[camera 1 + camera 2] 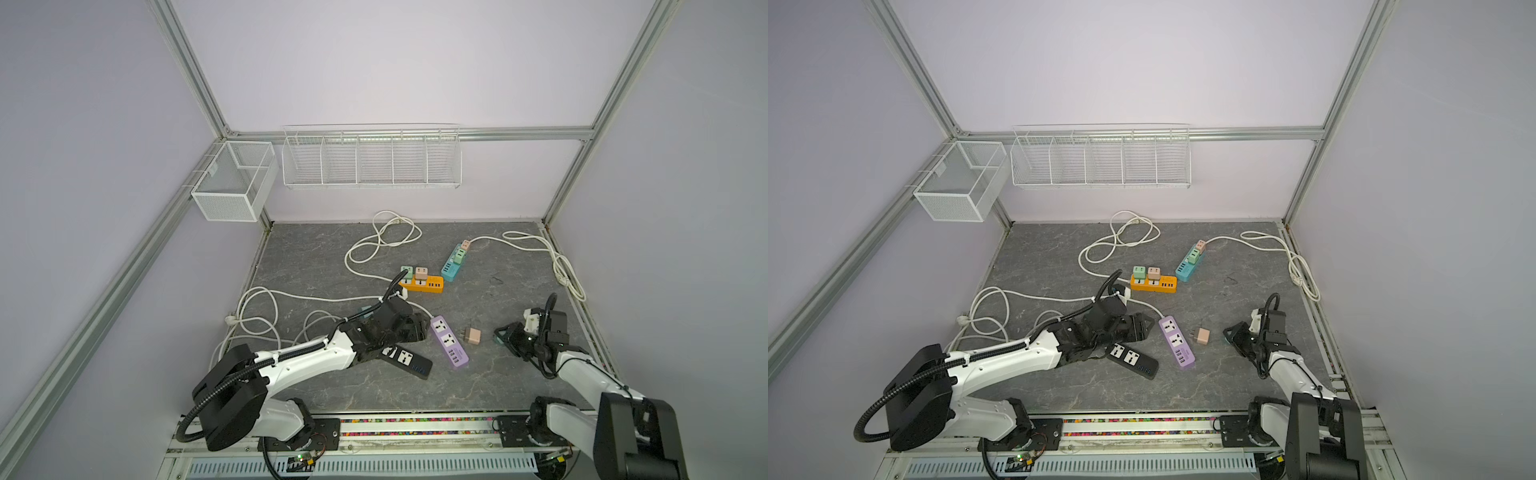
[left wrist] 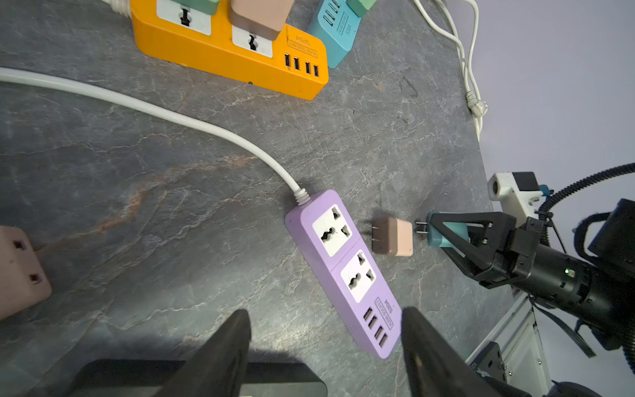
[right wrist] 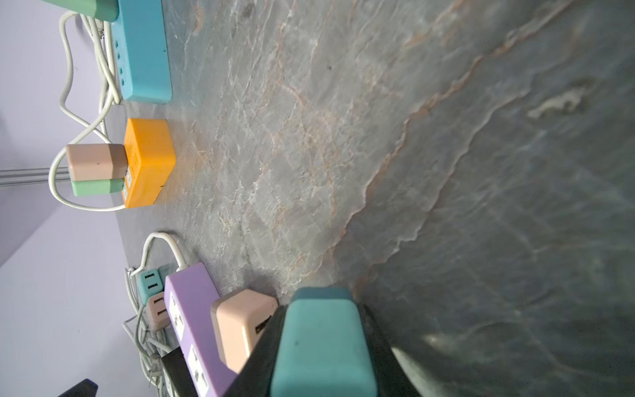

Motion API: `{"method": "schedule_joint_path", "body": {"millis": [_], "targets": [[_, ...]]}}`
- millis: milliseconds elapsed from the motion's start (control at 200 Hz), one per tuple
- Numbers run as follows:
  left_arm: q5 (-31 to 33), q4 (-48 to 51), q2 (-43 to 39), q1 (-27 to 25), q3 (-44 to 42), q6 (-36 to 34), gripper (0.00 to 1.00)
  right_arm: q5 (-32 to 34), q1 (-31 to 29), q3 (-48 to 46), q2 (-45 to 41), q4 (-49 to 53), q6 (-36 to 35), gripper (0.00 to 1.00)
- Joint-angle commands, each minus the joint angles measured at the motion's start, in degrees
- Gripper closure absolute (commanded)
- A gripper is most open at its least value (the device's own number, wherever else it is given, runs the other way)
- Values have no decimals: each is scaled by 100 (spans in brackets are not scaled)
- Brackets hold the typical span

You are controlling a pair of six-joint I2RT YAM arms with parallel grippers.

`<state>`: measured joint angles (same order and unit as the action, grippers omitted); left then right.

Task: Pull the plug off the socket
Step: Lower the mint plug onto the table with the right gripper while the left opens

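Note:
The purple socket strip (image 1: pixel 449 340) (image 2: pixel 343 271) lies on the grey table with both sockets empty. A pink plug (image 1: pixel 473 335) (image 2: pixel 393 236) lies loose on its side just right of it, prongs toward the strip. My right gripper (image 1: pixel 505 334) (image 3: pixel 323 302) is shut on a teal plug (image 3: pixel 323 343) (image 2: pixel 438 237), low over the table just right of the pink plug. My left gripper (image 1: pixel 419 326) (image 2: pixel 326 343) is open and holds nothing. It stands just left of the purple strip, whose USB end shows between its fingers (image 2: pixel 237 343) in the left wrist view.
A black strip (image 1: pixel 405 358) lies under the left wrist. An orange strip (image 1: pixel 422 284) and a blue strip (image 1: pixel 453 266) farther back each carry green and pink plugs. White cords (image 1: pixel 382 241) loop over the back and left. Wire baskets (image 1: pixel 370 158) hang on the walls.

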<state>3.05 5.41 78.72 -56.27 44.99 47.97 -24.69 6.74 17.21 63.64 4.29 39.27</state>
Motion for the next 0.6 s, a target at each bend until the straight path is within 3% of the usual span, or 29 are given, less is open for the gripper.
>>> {"method": "schedule_joint_path", "body": {"millis": [0,330,595], "targets": [[-110,79,-66,127,67,-77,30,130,-53,92,44,38,46,61],[-146,157,-111,261,119,-276,28,393,-90,367,-222,821,-75,33],[-210,338,-144,395,344,-586,28,889,-245,769,-1076,1976,-234,13]]}}
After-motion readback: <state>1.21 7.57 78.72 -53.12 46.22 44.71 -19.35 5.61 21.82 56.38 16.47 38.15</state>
